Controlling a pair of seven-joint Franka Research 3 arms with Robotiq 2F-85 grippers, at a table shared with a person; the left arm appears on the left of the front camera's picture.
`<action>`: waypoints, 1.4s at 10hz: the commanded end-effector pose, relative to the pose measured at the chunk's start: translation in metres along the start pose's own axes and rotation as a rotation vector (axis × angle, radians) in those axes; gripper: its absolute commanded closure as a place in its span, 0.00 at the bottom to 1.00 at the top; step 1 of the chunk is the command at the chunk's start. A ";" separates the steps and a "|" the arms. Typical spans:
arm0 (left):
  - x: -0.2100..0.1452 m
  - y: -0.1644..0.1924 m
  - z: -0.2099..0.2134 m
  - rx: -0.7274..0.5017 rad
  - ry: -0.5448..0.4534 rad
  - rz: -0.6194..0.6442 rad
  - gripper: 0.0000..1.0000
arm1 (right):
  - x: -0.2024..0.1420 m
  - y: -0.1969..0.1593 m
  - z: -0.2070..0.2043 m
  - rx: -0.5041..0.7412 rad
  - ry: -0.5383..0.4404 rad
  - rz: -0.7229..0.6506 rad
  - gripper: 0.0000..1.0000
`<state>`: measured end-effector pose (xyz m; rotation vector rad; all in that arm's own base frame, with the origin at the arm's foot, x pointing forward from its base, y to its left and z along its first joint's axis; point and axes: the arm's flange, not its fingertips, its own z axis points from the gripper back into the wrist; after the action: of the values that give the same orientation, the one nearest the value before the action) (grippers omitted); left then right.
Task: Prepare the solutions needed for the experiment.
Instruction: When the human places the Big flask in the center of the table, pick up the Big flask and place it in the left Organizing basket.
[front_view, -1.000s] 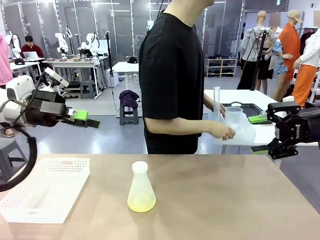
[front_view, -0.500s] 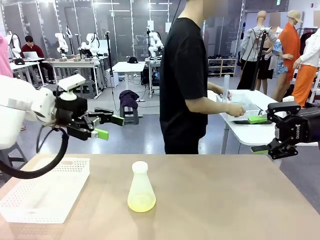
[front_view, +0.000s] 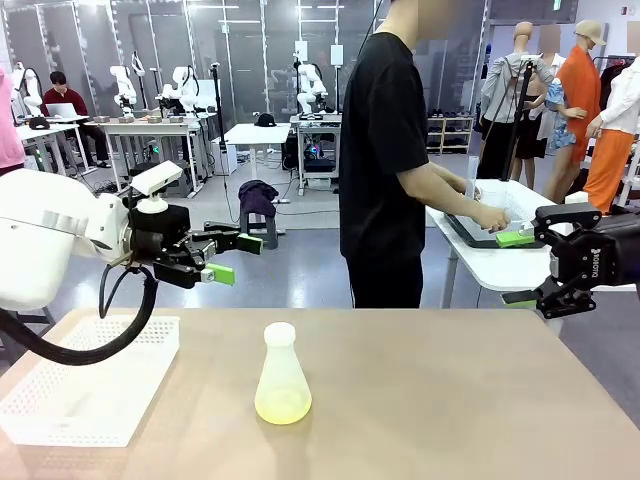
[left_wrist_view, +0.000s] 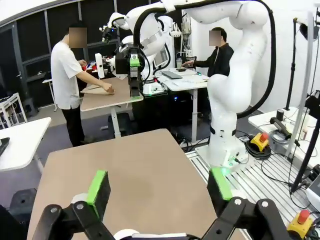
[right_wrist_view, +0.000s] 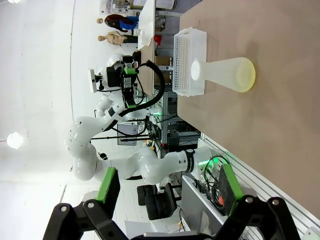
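The flask with the solutions (front_view: 283, 377) stands on the desk (front_view: 450, 400), below and between the 2 tools; left tool (front_view: 228, 258) and right tool (front_view: 524, 268) are released, empty; next move, I judge: reach down, grasp its neck.

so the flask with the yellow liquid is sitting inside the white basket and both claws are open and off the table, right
Not quite. In the front view the flask with the yellow liquid stands upright on the bare table, beside the white basket and apart from it, not inside it. The rest holds: the left claw and the right claw are both open and off the table.
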<state>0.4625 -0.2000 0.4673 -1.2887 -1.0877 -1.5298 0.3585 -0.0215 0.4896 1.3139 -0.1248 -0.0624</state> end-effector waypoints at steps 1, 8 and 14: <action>0.000 0.000 -0.001 0.001 -0.005 0.002 0.00 | 0.000 0.000 0.000 0.008 -0.002 0.002 0.00; -0.091 0.065 -0.043 -0.111 -0.072 0.005 0.00 | 0.000 0.000 0.000 0.008 -0.002 0.002 0.00; -0.141 0.075 -0.038 -0.175 -0.115 0.099 0.00 | 0.000 0.000 0.000 0.008 -0.002 0.002 0.00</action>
<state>0.5318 -0.2492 0.3299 -1.5143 -0.9869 -1.5024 0.3585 -0.0216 0.4897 1.3141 -0.1247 -0.0623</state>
